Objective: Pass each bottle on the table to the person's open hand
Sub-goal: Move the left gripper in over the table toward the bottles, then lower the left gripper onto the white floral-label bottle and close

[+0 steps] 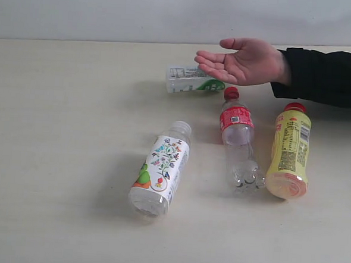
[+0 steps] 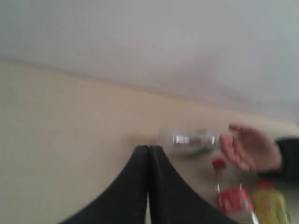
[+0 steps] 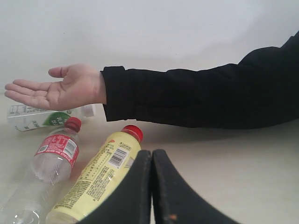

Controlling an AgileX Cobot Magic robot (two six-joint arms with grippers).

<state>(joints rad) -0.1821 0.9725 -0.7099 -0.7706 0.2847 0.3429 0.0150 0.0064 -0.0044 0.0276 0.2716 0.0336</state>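
Preparing pickup | right gripper (image 3: 152, 156) and left gripper (image 2: 148, 150) both pressed together | spread left, grasp floral-label bottle mid-body | hand (image 3: 60, 88) beyond

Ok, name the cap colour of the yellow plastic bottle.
Red; the yellow bottle's cap shows best in right wrist view.

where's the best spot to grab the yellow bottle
Probably mid-body on the label of the yellow bottle, coming from above with the fingers across its width: it lies on its side, with a gap to the red-label bottle beside it.
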